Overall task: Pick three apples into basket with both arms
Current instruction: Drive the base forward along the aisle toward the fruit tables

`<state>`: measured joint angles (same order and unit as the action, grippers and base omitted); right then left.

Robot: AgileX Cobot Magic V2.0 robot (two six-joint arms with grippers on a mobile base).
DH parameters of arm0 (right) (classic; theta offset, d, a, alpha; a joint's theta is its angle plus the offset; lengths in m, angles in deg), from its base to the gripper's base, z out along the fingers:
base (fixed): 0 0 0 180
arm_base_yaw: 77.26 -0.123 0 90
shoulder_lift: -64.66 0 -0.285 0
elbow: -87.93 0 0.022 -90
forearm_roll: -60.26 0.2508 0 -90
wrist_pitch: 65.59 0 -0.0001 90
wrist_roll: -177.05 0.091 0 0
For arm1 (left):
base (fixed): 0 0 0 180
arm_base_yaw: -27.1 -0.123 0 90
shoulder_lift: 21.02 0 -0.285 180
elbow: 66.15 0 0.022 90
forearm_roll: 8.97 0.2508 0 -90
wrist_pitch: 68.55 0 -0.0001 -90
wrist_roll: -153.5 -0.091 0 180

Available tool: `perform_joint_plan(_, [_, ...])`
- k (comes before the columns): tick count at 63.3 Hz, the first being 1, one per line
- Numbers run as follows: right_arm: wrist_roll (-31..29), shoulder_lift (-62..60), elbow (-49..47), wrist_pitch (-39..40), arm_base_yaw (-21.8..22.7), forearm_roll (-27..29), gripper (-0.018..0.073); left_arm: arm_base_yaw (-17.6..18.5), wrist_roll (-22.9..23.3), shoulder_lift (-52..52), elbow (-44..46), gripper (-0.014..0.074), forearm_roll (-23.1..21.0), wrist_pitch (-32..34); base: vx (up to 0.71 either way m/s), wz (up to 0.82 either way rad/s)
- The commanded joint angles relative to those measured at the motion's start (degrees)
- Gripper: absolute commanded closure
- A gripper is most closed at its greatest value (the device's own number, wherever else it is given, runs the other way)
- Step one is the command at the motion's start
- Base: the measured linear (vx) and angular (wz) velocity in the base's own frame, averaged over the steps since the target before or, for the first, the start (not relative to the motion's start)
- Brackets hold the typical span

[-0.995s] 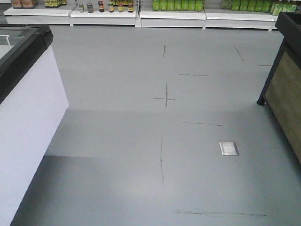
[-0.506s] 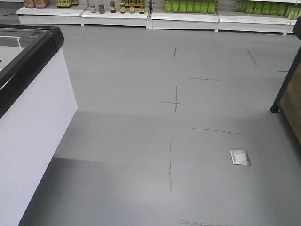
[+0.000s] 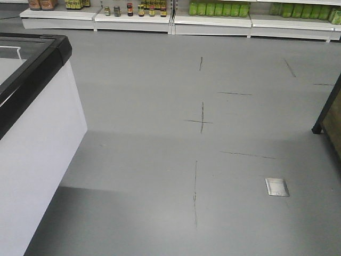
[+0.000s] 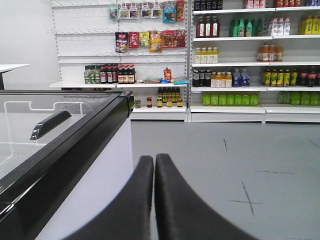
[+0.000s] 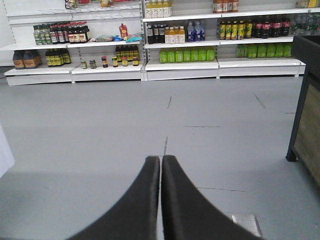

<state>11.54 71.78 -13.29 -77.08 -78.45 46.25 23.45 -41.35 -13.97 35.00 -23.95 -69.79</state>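
Note:
No apples and no basket show in any view. My left gripper (image 4: 154,159) is shut with nothing between its black fingers; it points over the grey floor beside the corner of a white chest freezer (image 4: 65,145). My right gripper (image 5: 160,160) is also shut and empty, aimed along the grey floor toward the far shelves. Neither arm appears in the front view.
The white freezer with a black rim and glass lid (image 3: 37,122) fills the left. A dark wooden stand (image 3: 330,114) juts in at the right. Shelves of bottles and jars (image 3: 176,10) line the far wall. A metal floor plate (image 3: 277,187) lies right of centre.
The front view has shifted: the floor marks, metal plate and stand have slid right and down, and the freezer takes up more of the left.

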Motion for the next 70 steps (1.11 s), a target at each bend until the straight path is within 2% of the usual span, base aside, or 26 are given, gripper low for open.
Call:
perform_joint_plan(1, [-0.34, -0.69, 0.79, 4.13, 0.04, -0.49, 0.0564, 0.34, 0.5, -0.17, 1.46, 0.0602, -0.26, 3.93, 0.13, -0.03])
perform_joint_plan(70, [-0.34, -0.69, 0.79, 4.14, 0.04, -0.49, 0.0564, 0.34, 0.5, -0.17, 1.46, 0.0602, -0.26, 3.93, 0.19, -0.11])
